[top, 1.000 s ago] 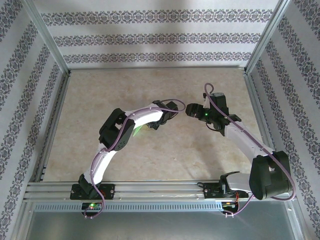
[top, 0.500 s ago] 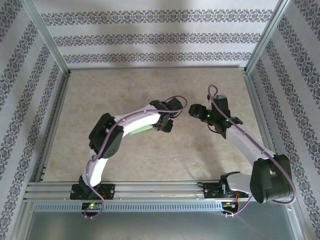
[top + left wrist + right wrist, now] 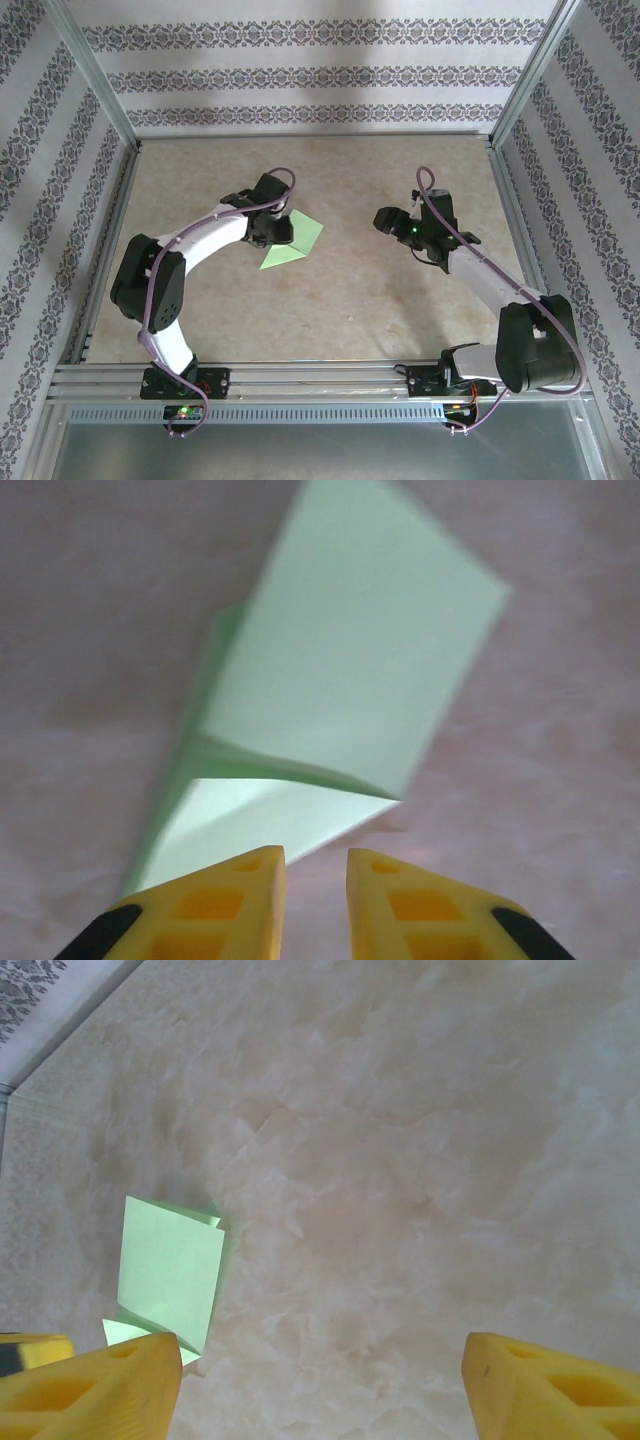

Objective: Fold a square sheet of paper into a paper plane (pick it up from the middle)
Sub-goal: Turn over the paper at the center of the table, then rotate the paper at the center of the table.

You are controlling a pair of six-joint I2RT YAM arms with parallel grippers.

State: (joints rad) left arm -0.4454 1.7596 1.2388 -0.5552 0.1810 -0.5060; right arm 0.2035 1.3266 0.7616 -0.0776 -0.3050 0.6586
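The left arm (image 3: pixel 200 243) had swung away from the middle of the counter (image 3: pixel 400 315) toward its left edge. That uncovered the sheet of paper (image 3: pixel 292 245), which a second earlier had shown only as a green sliver under the forearm. The sheet lay on the counter a little left of centre, about midway between the near and far edges. It was no longer a flat square: it was creased into an angular shape with one corner pointing toward the near-left. In the left wrist view one flap stood slightly lifted over a lower layer.

The left jaws were released. Their yellow fingertips (image 3: pixel 240 885) were drawn close together with a slim gap showing bare counter, and the paper's near edge sat just beyond them, ungripped.

The right arm (image 3: pixel 480 275) had barely shifted. The right jaws were spread wide and empty, well apart from the sheet and facing it across the centre.

I judged a fold as just pressed and let go. The plane looked far from finished, with the narrow dart shape not yet formed.
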